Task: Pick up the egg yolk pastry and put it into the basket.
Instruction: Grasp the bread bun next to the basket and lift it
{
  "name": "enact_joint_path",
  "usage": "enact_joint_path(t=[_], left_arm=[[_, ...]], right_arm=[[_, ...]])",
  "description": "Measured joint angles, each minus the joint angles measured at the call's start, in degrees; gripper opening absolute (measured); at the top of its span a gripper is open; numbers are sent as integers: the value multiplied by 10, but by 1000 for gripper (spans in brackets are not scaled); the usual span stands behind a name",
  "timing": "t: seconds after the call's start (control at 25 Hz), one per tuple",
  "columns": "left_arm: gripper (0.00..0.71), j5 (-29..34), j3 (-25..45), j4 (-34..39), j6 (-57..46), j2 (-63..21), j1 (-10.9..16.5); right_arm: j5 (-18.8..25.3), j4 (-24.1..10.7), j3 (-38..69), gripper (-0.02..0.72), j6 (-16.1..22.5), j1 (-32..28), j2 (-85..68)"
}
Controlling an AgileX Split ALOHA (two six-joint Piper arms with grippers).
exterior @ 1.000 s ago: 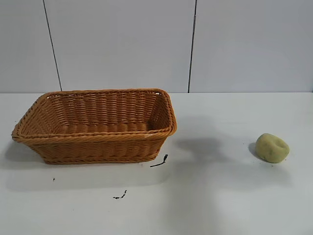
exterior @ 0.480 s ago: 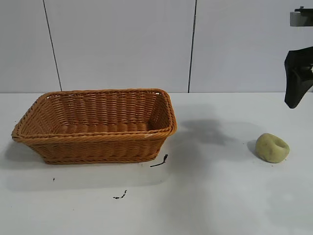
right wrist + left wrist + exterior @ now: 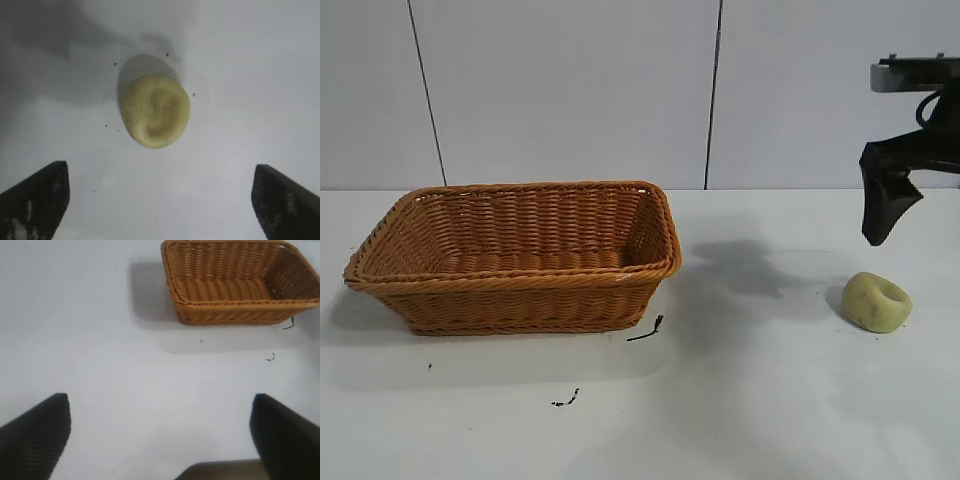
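Nearest the camera in the exterior view, the bare white desk (image 3: 740,420) fills the lower part of the frame, carrying only a few dark specks. Farther in, at the right middle, the egg yolk pastry (image 3: 877,302) sits alone on the desk, its dimple facing up. The right claw (image 3: 910,215) hangs above and slightly behind it at the upper right edge of the frame, pointing steeply down and not touching it. In the right wrist view its two dark fingers (image 3: 35,200) stand spread wide at the lower corners, with the pastry (image 3: 155,111) up the frame from the gap between them, close to centred between the two. So the pastry lies ahead of and below the claw; my judgement is that the coming move is a short reach onward and down. The basket (image 3: 520,298) stands at the left middle, well apart from the pastry. The left claw (image 3: 160,440) is out of the exterior view, spread wide over bare desk on the basket's far side from the pastry, so the right arm is plainly the nearer one.
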Motion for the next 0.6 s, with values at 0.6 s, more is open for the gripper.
enact_joint_path(t=[0.6], left_arm=[[695,0,0,0,0,0,0]], right_arm=[[-95,16,0,689,-2,0,110]])
